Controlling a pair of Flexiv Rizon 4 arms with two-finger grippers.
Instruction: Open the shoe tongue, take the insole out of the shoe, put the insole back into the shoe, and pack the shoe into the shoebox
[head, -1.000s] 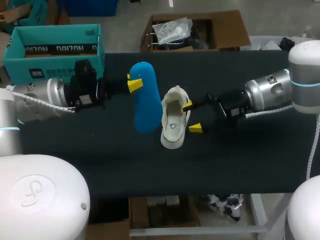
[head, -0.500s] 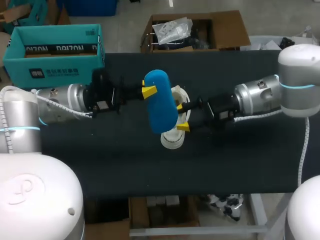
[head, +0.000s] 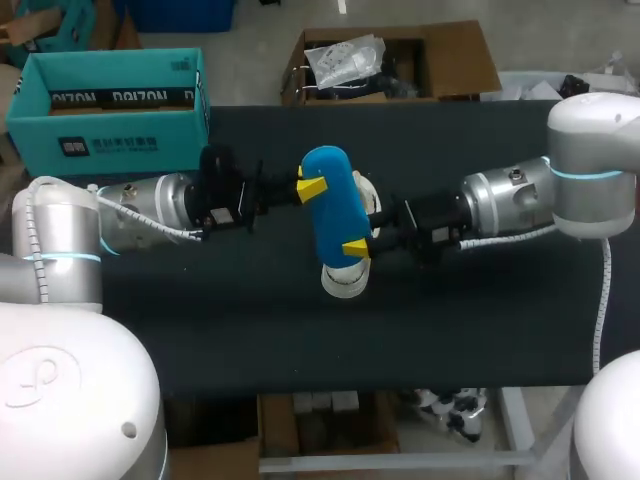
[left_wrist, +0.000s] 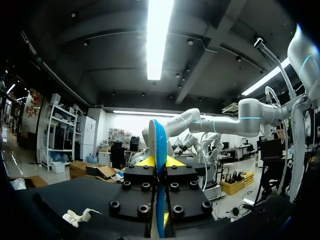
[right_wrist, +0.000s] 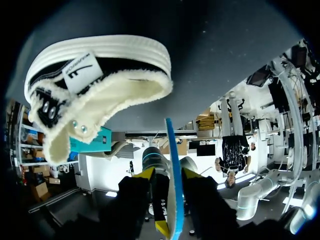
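left pincer (head: 312, 187) clenched and right pincer (head: 357, 247) still closing on the blue insole (head: 335, 210), one at each end, holding it over the shoe (head: 345, 282) mid-counter (head: 250, 320), likely lining it up to slide in.

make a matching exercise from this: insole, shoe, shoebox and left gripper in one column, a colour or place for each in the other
Things:
1. insole
2. shoe
3. shoebox
4. left gripper

Descriptions:
a. teal, by the far left corner of the table
b. cream-lined, on the table under the insole
c. blue, lifted off the table
d. yellow-tipped, clamped on the insole

Pairs: 1-c, 2-b, 3-a, 4-d
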